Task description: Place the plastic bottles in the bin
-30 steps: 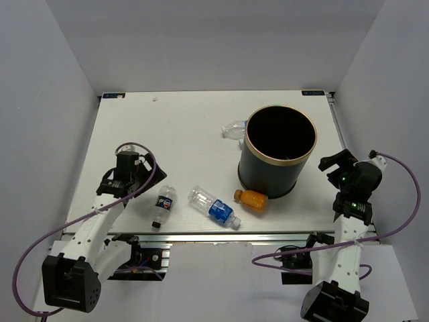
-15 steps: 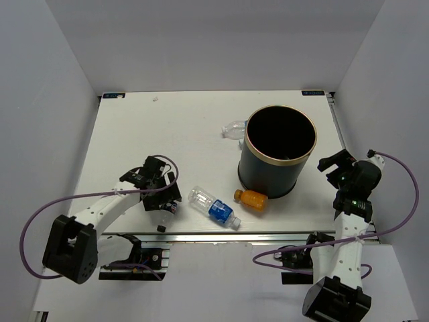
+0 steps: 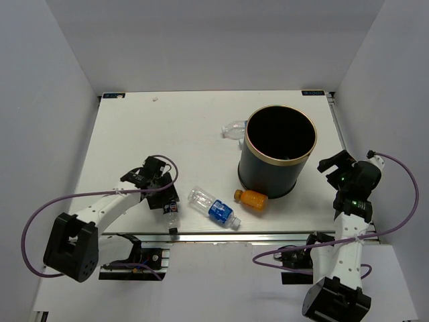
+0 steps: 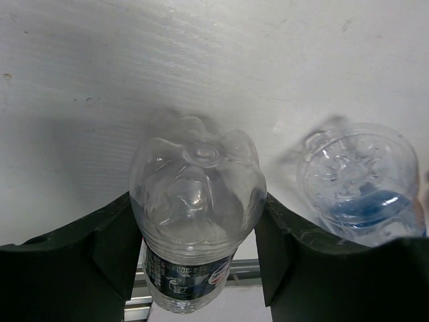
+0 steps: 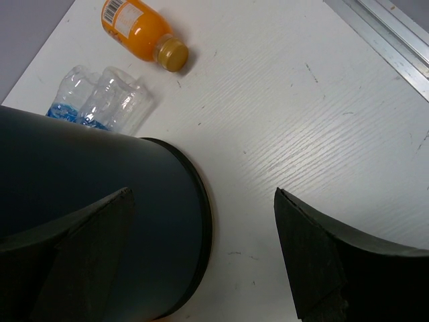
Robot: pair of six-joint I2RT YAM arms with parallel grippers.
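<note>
Left wrist view: the left hand (image 4: 196, 225) clamps the Pepsi bottle (image 4: 194, 194) near its base at the near edge of the surface (image 4: 201, 54), likely for lifting. Beside the bin (image 3: 268, 176), the right hand (image 5: 203, 198) hangs spread and empty.

My left claw (image 4: 194, 245) is matt black plastic; the clear Pepsi-labelled plastic bottle (image 4: 194, 188) in it is glossy. The white tabletop (image 4: 214, 60) looks matt, finely grained; the large black cylindrical bin (image 5: 87, 194) satin-smooth.
</note>
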